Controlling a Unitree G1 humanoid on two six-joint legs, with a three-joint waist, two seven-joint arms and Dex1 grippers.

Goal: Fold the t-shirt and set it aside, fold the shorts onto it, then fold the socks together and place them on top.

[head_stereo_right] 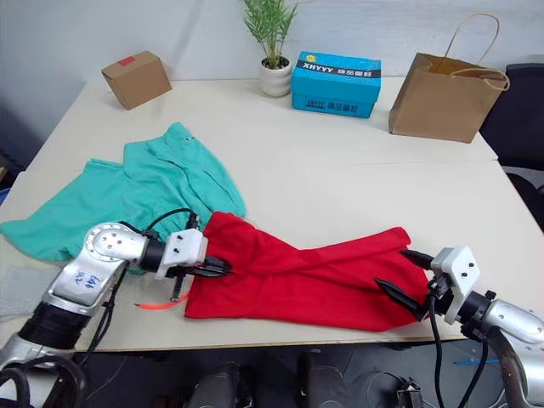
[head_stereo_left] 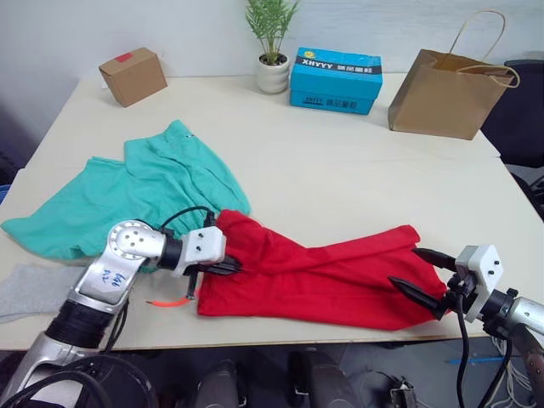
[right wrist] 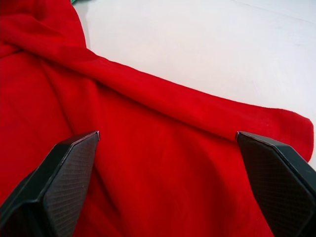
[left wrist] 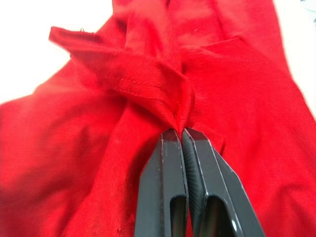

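Left gripper: fingers pressed together on a small ridge of hem at the left end of the t-shirt; hold is at the very fingertips, on a thin pinch of cloth

Right gripper: spread wide, both fingers over the t-shirt's right end, just above or touching the cloth; nothing held

Risks, as judged:
- left pinch is shallow; a pull or lift could draw the hem out of the fingertips and drop that end
- right gripper, closing where it stands, may catch only the top layer of the bunched cloth, or miss the edge, so the two ends would rise unevenly and the fold go crooked
- t-shirt sits close to the table's near edge; a drag toward the robot could slide part of it over the side
- the t-shirt's upper left corner touches or overlaps the shorts; a sweep leftward could drag them along

T-shirt: crumpled, lying lengthwise across the near part of the table, spanning from the left gripper to the right gripper, held at one end, open gripper over the other; not yet folded

Shorts: spread flat, left of centre, just behind the left gripper; a separate orange strip lies at the table edge beside the left wrist

Socks: grey, at the near left corner, well apart from both grippers

Far side of table: small cardboard box, potted plant, blue box, paper bag, all well apart from the garments
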